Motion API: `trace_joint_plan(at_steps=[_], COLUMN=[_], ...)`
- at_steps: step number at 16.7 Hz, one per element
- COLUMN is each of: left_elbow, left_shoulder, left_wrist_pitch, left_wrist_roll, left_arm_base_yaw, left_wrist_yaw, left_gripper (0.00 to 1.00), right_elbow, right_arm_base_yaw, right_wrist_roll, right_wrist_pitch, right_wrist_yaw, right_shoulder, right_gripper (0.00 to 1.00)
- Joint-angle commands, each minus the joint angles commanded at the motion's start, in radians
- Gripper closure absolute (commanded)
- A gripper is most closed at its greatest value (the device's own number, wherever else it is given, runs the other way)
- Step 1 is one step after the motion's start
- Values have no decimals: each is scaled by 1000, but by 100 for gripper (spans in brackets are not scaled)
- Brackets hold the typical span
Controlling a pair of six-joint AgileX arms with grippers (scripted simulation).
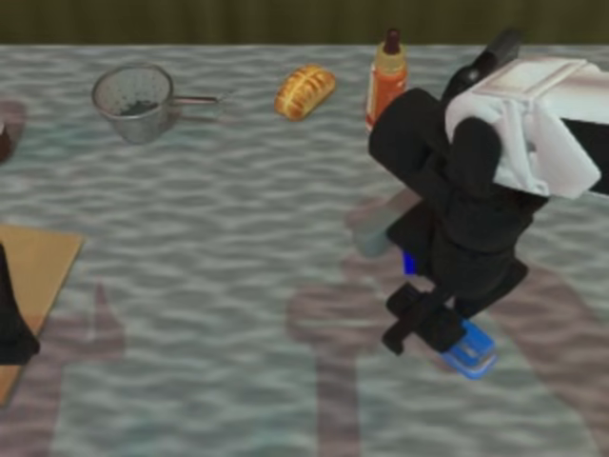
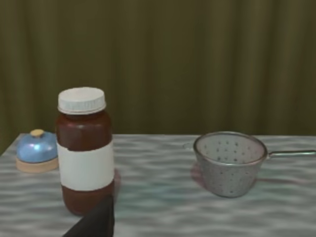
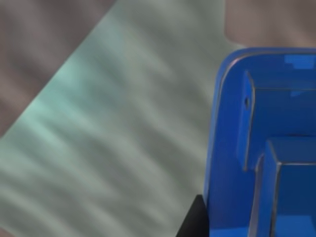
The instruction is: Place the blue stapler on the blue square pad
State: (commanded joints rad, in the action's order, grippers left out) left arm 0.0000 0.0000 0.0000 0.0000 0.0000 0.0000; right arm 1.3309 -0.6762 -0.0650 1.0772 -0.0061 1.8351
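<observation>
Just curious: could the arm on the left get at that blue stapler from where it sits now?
Probably not: the left gripper sits at the table's far left edge, while the blue stapler lies under the right gripper, whose arm covers it.

Materials and finishes we see

We see the blue stapler (image 1: 471, 348) in glossy smooth plastic, the strainer (image 2: 229, 163) in perforated grey metal, the jar (image 2: 84, 150) in dark glass with a matt white label, and our table (image 1: 238, 248) with a wavy, marbled, matt top.
</observation>
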Motion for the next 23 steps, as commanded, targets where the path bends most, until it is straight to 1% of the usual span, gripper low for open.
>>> trace_joint_plan(at_steps=[2,7,9,11,14,20,23], left_elbow=[0,0,0,0,0,0,0], left_shoulder=[0,0,0,0,0,0,0], left_wrist_pitch=[0,0,0,0,0,0,0], left_wrist_roll=[0,0,0,0,0,0,0], left_arm_base_yaw=[0,0,0,0,0,0,0], left_wrist_yaw=[0,0,0,0,0,0,0], left_gripper=[0,0,0,0,0,0,0], right_elbow=[22,22,51,111,231,504,619], right_arm_base_yaw=[0,3,11,31,77,188,239], right_wrist_roll=[-1,-1,-34,-110,-289,-787,-989], right_wrist_pitch=[31,31,42,66,115,229,269], right_wrist_yaw=[0,0,0,1,3,9,11], right_shoulder=[-21,-17,2,41,121,300,364], right_gripper=[100,100,100,100,100,100,100])
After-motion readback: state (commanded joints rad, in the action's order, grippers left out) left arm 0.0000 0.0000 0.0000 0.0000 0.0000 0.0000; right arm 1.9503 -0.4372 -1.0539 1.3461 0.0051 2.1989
